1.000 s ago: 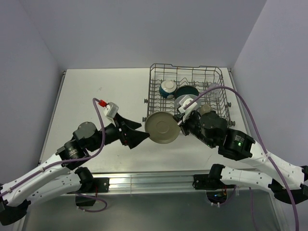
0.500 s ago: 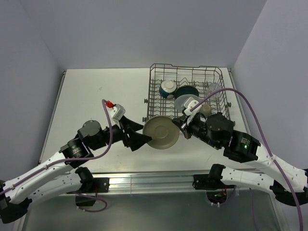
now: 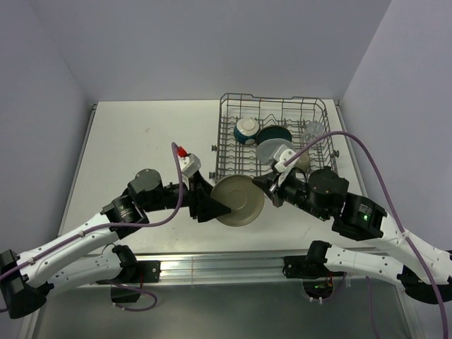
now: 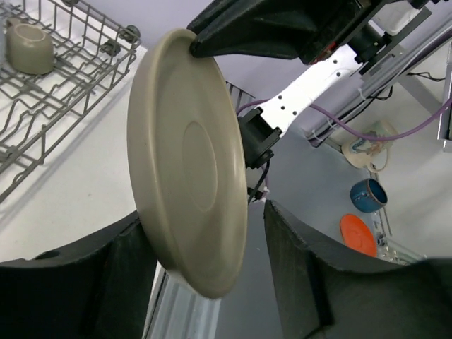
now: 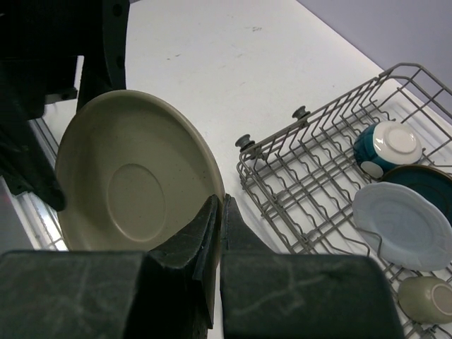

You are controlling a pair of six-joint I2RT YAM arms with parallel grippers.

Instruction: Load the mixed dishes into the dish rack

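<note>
The grey-beige plate (image 3: pixel 239 201) is held tilted in the air, just near of the dish rack (image 5: pixel 311 176) and not yet in it; the right gripper (image 5: pixel 217 212) is pinched tight on its right rim; the left gripper (image 3: pixel 215 200) is spread wide, a finger on each side of the plate's left edge, gripping nothing.

The hold is a thin nip on a smooth rim, so the plate could swing or slip if the left fingers knock it as they close; should the right gripper let go before the left has a firm bite, the plate would likely drop to the table (image 3: pixel 141 141) and might roll toward the metal rail (image 3: pixel 219 265) at the near edge.

The table is flat, white and matte, faintly scuffed at the far left; plain pale lilac walls (image 3: pixel 212 42) close it in on the left, far and right.
</note>
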